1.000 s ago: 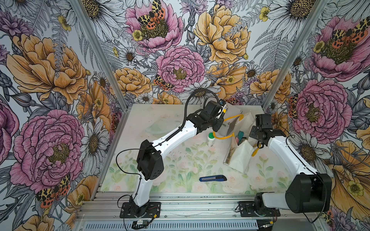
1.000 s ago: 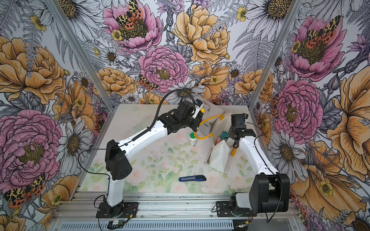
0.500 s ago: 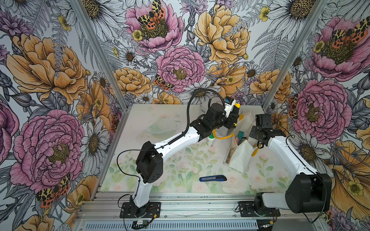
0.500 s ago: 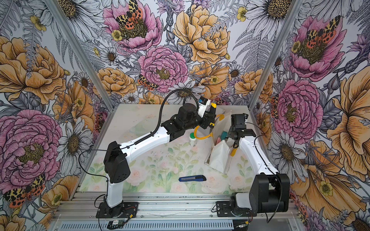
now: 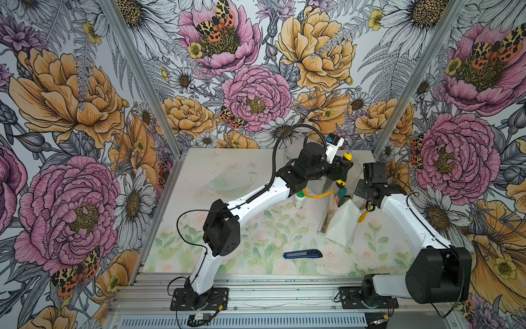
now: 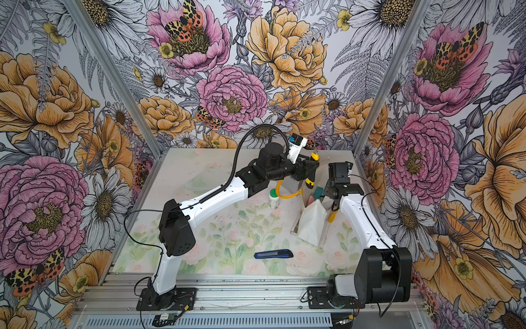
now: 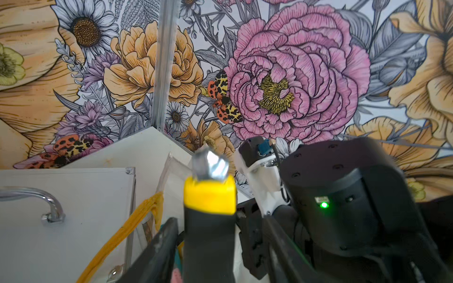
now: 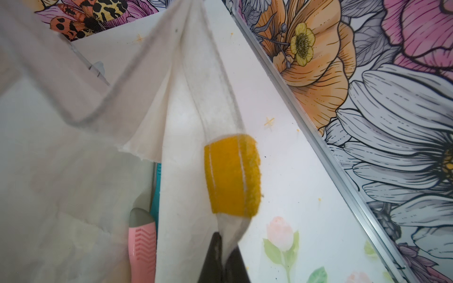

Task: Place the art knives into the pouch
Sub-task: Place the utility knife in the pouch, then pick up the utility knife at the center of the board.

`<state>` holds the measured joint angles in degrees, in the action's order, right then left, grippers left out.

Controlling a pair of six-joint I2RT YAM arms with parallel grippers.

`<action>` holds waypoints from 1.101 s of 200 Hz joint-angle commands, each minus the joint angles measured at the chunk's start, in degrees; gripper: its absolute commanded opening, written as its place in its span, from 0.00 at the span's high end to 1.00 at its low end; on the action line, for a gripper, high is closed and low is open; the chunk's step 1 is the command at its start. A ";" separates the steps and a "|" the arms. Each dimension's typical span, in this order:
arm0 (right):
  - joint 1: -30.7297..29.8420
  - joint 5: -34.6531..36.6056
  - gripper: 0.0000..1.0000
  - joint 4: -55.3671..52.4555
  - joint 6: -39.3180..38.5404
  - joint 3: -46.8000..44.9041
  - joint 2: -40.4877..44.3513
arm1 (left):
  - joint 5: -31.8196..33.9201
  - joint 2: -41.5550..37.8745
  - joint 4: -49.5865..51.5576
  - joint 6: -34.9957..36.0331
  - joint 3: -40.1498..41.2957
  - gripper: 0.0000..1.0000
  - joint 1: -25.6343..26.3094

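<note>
The art knife (image 7: 208,220), with a black grip and a yellow collar below its metal tip, is seen in the left wrist view standing between the fingers (image 7: 161,245) of the left end effector (image 7: 218,220). The jaws are spread wider than the grip, with a gap shown on one side, so the knife is released rather than clamped. In both top views this end effector is held over the open mouth of the pouch (image 5: 341,222), which is propped up on the right half of the bench (image 5: 256,222). Whether the knife's lower end is already inside the pouch cannot be told. The right end effector (image 8: 221,250) is clenched on the pouch's white fabric just beside a yellow loop handle (image 8: 231,174), and the near edge of the mouth is held up by it. A pink knife (image 8: 142,245) and a teal knife (image 8: 155,186) are lodged inside the pouch. The second yellow loop (image 5: 316,195) is draped toward a small white bottle (image 5: 299,196) with a green cap. A silver case (image 7: 73,196) with a chrome handle is shown beside the pouch in the left wrist view. A blue cutter (image 5: 303,254) is laid flat on the bench, well apart from the pouch and nearer the front rail.
</note>
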<state>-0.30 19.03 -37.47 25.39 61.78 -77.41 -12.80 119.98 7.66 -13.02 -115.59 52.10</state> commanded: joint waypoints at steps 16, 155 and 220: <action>0.54 0.84 1.00 -0.32 -0.96 0.08 0.50 | -0.15 -0.27 2.58 3.03 -1.92 0.19 1.00; 0.51 0.49 1.00 -0.36 -0.91 1.41 -0.71 | 7.09 -17.60 11.28 15.38 15.28 0.01 -2.98; 0.60 1.55 1.00 -0.41 -0.62 1.37 -0.29 | 9.96 -23.15 29.08 18.36 30.41 0.01 -2.94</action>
<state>-0.27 19.09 -37.45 24.77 61.78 -77.41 -5.52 98.37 28.32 3.90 -91.53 48.23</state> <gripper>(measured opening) 0.065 0.985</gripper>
